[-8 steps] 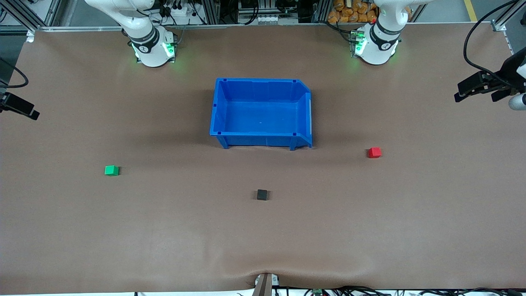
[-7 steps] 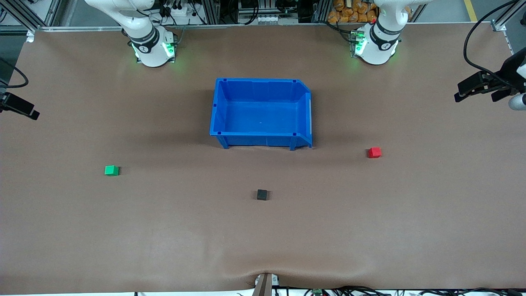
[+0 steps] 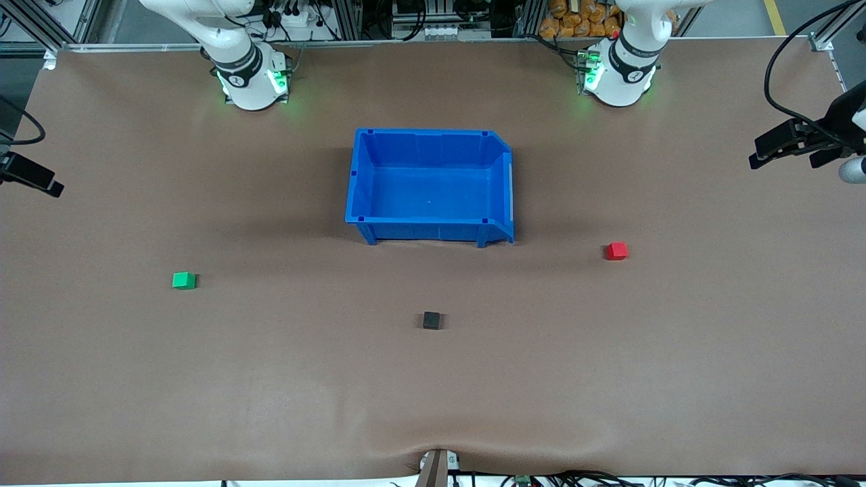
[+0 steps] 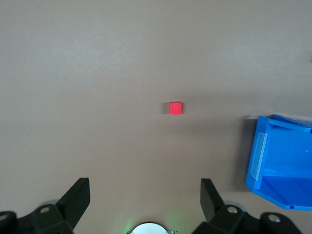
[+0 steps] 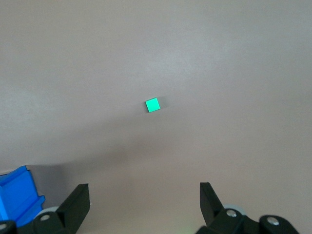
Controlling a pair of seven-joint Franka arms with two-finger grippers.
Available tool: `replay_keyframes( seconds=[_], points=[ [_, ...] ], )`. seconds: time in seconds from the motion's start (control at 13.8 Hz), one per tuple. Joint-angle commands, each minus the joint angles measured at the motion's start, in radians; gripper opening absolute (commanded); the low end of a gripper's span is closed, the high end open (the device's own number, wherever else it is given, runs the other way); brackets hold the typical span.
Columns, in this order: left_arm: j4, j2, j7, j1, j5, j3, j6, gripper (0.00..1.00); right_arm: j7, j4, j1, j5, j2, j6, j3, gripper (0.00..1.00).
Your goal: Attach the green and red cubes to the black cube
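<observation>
Squarely flat, apart: green cube, red cube, black cube.

green cube | red cube | black cube | blue bin | brown table

Worktop: broad, covered edge to edge in matte brown sheet. Sheet puckers into a small ridge at the edge nearest the front camera, where a clamp bites it. Aluminium frame rail runs along the edge by the bases. Past it, cluttered cables, orange packets, grey floor with a yellow line. Light even and soft, shadows faint.
</observation>
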Motion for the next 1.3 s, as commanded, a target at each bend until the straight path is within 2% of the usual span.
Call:
replay_keyframes(
  seconds=[0.0,0.36,0.65,0.94,1.23],
  points=[
    [0.028,0.018,-0.012,0.004,0.017,-0.002,-0.020,1.00,-0.009,-0.003,-0.013,0.006,-0.005,-0.006,0.008,1.00],
    [0.026,0.063,0.002,0.033,0.017,-0.002,-0.019,1.00,-0.011,-0.006,-0.013,0.006,-0.002,-0.006,0.008,1.00],
    [0.031,0.180,-0.010,0.018,0.006,-0.005,-0.008,1.00,-0.011,-0.005,-0.014,0.006,-0.004,-0.006,0.008,1.00],
    [0.089,0.285,-0.012,0.006,0.014,-0.013,0.001,1.00,-0.011,-0.005,-0.014,0.006,-0.004,-0.006,0.008,1.00],
    [0.088,0.369,-0.006,-0.025,0.020,-0.015,0.090,1.00,-0.011,-0.005,-0.014,0.006,-0.002,-0.006,0.008,1.00]
  ],
)
